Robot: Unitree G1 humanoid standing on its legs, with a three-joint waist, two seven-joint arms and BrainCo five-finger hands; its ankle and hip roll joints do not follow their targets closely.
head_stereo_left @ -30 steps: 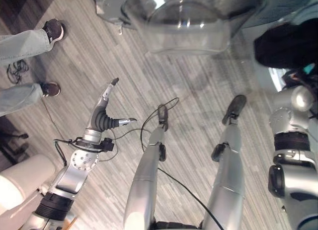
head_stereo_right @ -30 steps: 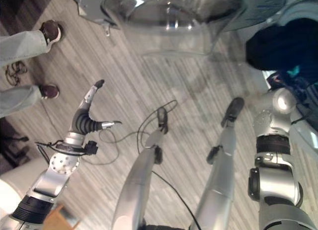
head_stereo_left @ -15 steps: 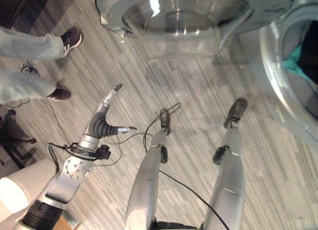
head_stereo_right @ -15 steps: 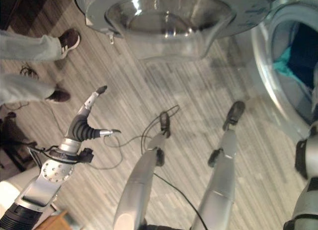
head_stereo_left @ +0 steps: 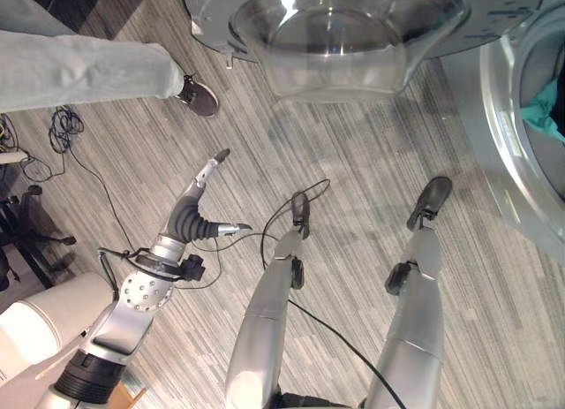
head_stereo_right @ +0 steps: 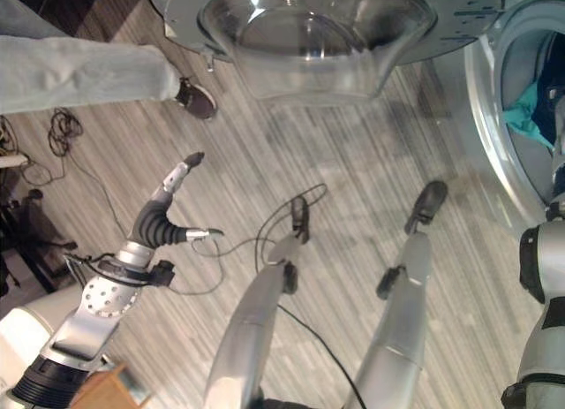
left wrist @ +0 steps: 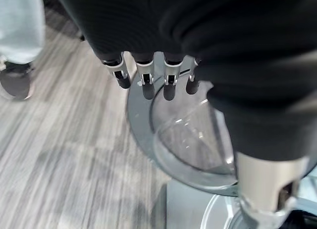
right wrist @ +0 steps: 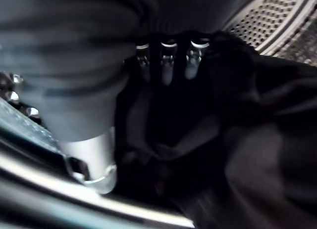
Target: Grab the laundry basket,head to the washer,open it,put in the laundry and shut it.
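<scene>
Grey wood-plank floor [head_stereo_left: 353,162], washer [head_stereo_left: 521,162] standing open at the right.

At the left, a person's leg [head_stereo_left: 79,69] and shoe [head_stereo_left: 199,98] are seen on the floor, with a dark chair base [head_stereo_left: 31,223] nearer the edge. The left hand [head_stereo_left: 199,210] is held over the floor, fingers straight and thumb spread, nothing held. The washer door [head_stereo_left: 344,29], with its clear glass bowl, is swung fully open. Teal laundry [head_stereo_left: 547,117] is visible inside the drum opening. In the right wrist view, the right hand [right wrist: 168,66] is observed inside the perforated drum [right wrist: 277,21], fingers extended against dark laundry [right wrist: 237,140] without being curled round it.
</scene>
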